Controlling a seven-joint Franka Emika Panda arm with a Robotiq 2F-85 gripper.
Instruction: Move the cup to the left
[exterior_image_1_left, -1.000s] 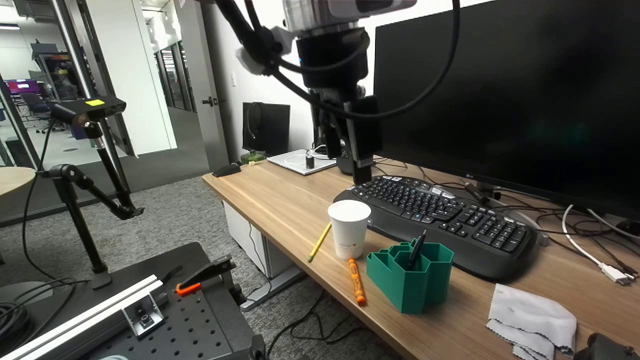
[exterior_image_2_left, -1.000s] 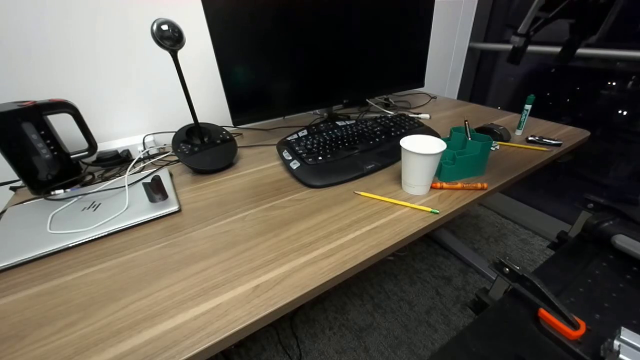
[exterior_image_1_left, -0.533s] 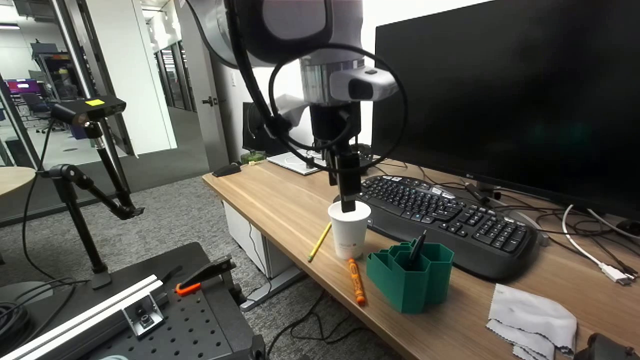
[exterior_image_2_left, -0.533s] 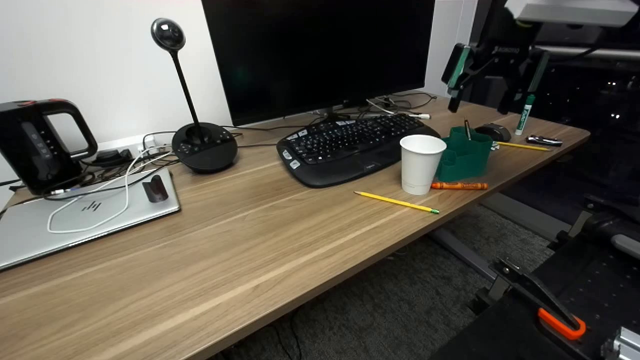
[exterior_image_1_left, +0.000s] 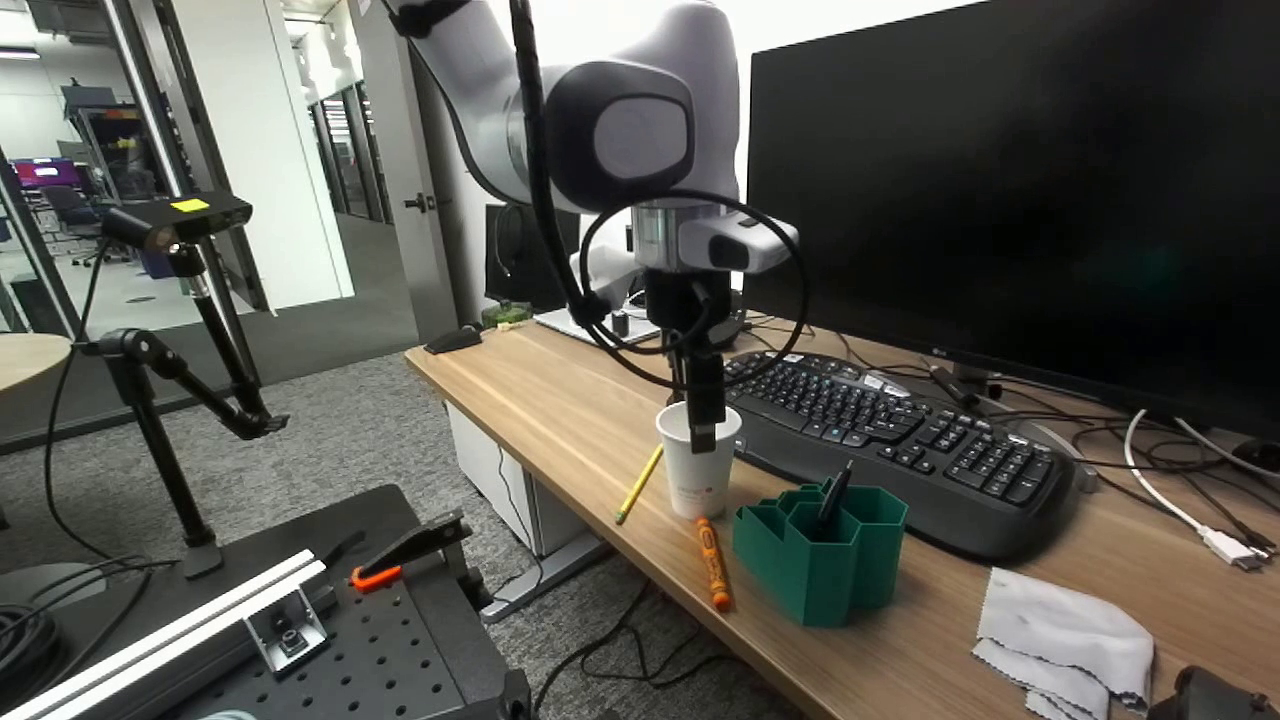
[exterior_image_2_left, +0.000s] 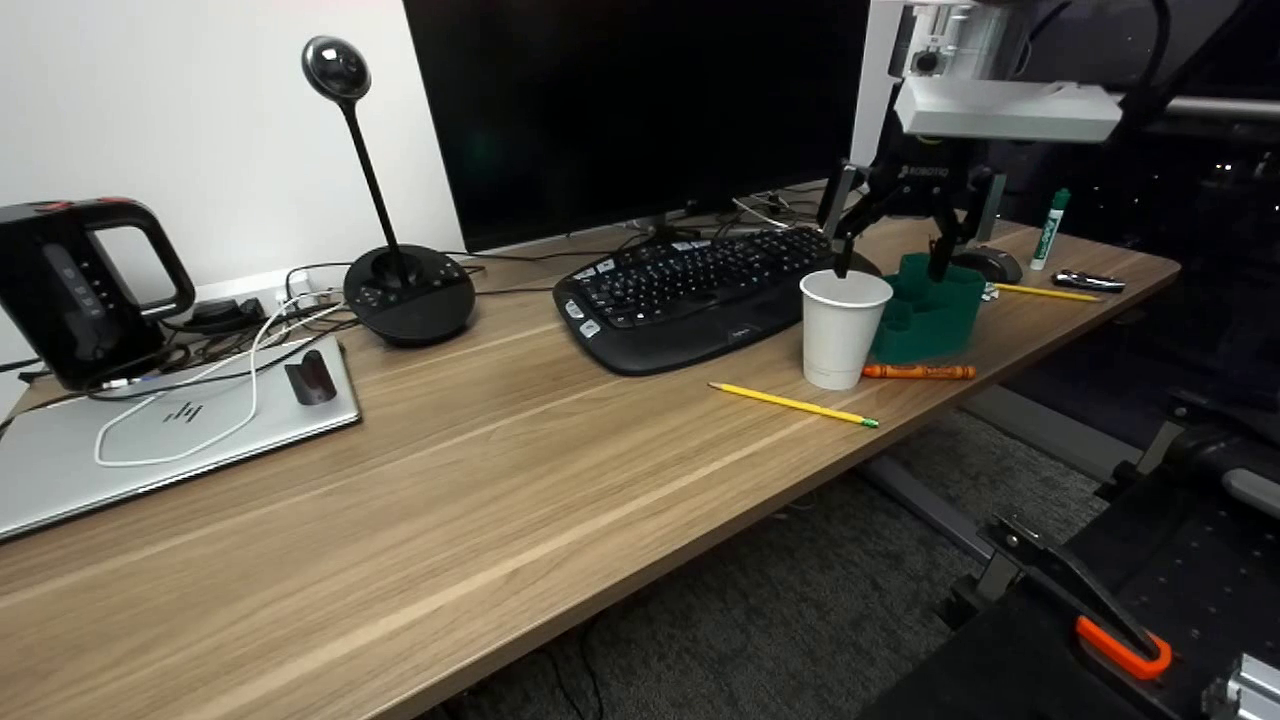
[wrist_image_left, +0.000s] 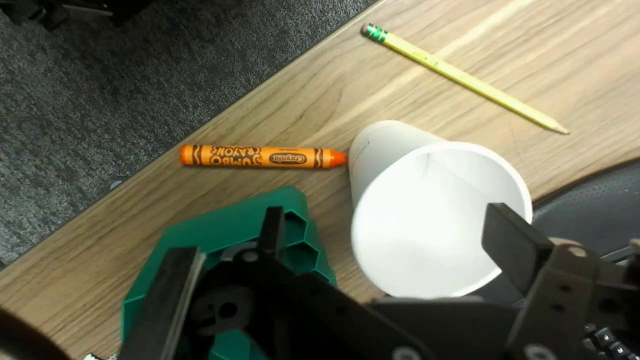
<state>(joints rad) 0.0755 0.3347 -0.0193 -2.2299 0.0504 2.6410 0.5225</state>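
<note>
The white cup stands upright on the wooden desk in both exterior views (exterior_image_1_left: 697, 492) (exterior_image_2_left: 835, 345). In the wrist view the cup (wrist_image_left: 382, 150) shows its open rim and bare inside. My gripper (exterior_image_2_left: 890, 270) is open and points down at about rim height; it also shows in an exterior view (exterior_image_1_left: 693, 428). In the wrist view the open gripper (wrist_image_left: 387, 227) has one fingertip overlapping the far right part of the rim and the other over the green organiser (wrist_image_left: 235, 217). I cannot tell whether any finger touches the cup. Nothing is held.
An orange crayon (wrist_image_left: 260, 157) lies against the cup's base. A yellow pencil (exterior_image_2_left: 795, 404) lies beside it. The green organiser (exterior_image_1_left: 825, 570) with a pen stands close by. A black keyboard (exterior_image_2_left: 700, 300) lies behind. The desk's front edge (exterior_image_2_left: 640, 575) is near.
My gripper has come down from high above the desk to the cup's rim; in an exterior view it moved left and down. The cup and other objects have not moved.
</note>
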